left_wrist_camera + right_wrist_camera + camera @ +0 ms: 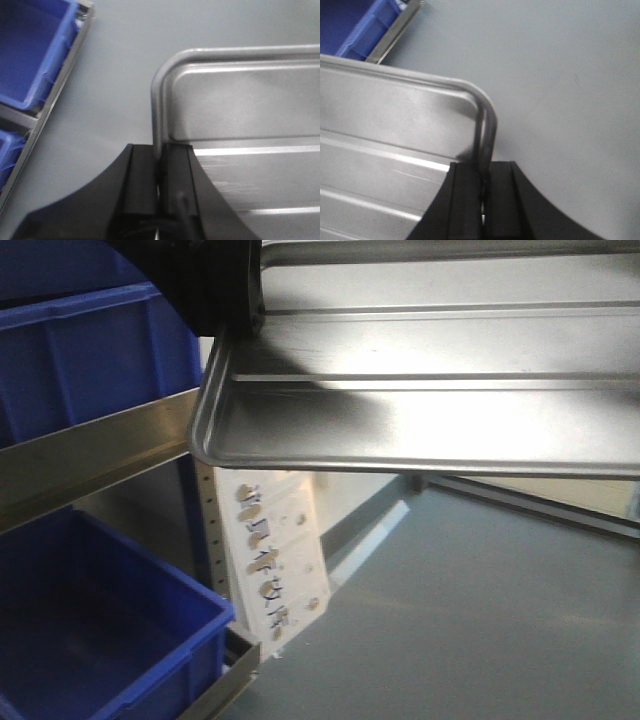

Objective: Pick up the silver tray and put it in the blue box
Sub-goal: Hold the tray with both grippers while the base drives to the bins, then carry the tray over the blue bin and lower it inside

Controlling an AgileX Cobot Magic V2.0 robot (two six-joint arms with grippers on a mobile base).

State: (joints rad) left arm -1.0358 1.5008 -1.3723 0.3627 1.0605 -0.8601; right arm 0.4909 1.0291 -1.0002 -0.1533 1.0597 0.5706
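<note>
The silver tray (420, 390) hangs in the air above the grey floor, its two long ridges showing. My left gripper (159, 160) is shut on the rim of the tray (240, 100) near a rounded corner, and it shows as a black mass (215, 285) in the front view. My right gripper (482, 172) is shut on the rim at the opposite end of the tray (395, 125). A blue box (90, 630) sits low at the left, below and left of the tray. It also shows in the wrist views (30, 45) (360, 25).
A second blue crate (90, 350) stands on the upper shelf behind a metal rail (90, 455). A white perforated upright with labels (270, 550) stands beside the rack. Grey floor (480, 610) spreads to the right under the tray.
</note>
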